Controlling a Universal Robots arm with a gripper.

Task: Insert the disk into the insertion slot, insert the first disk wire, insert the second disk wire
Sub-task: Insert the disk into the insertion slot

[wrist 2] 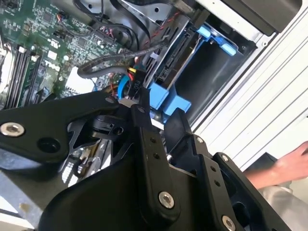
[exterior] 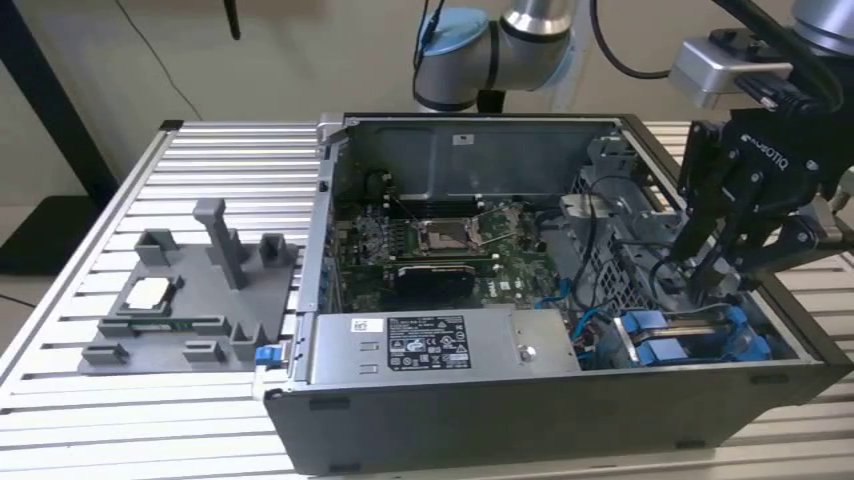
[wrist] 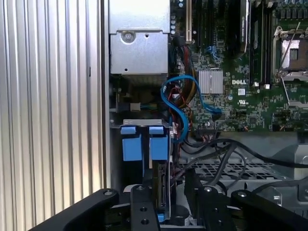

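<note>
Black pincer, fingers parted, is near the disk beside a white-labelled power supply.

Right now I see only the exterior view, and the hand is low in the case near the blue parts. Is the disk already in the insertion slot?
Observer: It seems so. In the second wrist view the disk stands on edge in the insertion slot, just beyond the hand.
Operator: Thank you. Is anybody close to the work area?
Observer: Yes. In the same view a person's hand shows at the edge of the ribbed table.
</note>
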